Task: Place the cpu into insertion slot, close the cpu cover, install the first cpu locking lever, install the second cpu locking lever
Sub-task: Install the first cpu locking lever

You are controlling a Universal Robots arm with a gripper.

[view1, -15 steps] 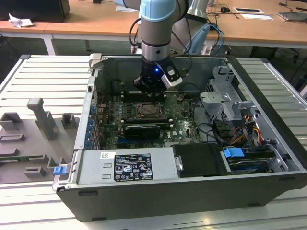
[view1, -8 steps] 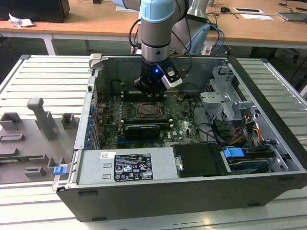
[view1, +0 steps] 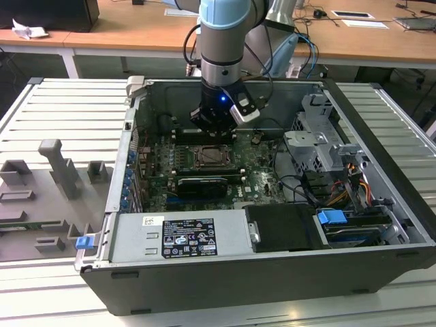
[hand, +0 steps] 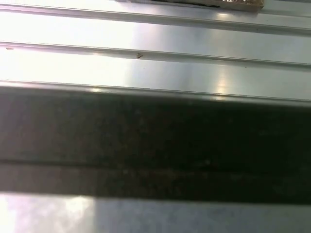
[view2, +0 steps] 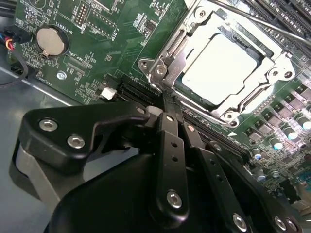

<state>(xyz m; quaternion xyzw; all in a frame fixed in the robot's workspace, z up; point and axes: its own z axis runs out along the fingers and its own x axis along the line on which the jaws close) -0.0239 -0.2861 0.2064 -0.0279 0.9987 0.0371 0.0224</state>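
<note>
The cpu (view2: 228, 68) lies flat in the insertion slot (view1: 216, 158) on the green motherboard, its pale metal top showing. Over the chip the silver cpu cover (view2: 278, 64) lies closed, framing it. A thin metal locking lever (view2: 262, 23) runs along the far side of the socket. My gripper (view2: 166, 99) is shut, its black fingers (view2: 171, 141) pressed together with nothing visible between them. The tips sit at the socket's corner by the hinge (view2: 159, 68). In the exterior view the gripper (view1: 214, 129) hangs just above the back edge of the socket.
The open case (view1: 381, 225) surrounds the board. A black expansion card (view1: 199, 185) and a power supply (view1: 180, 235) lie in front of the socket, a drive cage (view1: 320, 139) to the exterior view's right. A coin battery (view2: 50, 40) and memory slots (view2: 286, 14) flank the socket. Grey fixtures (view1: 58, 170) stand outside.
</note>
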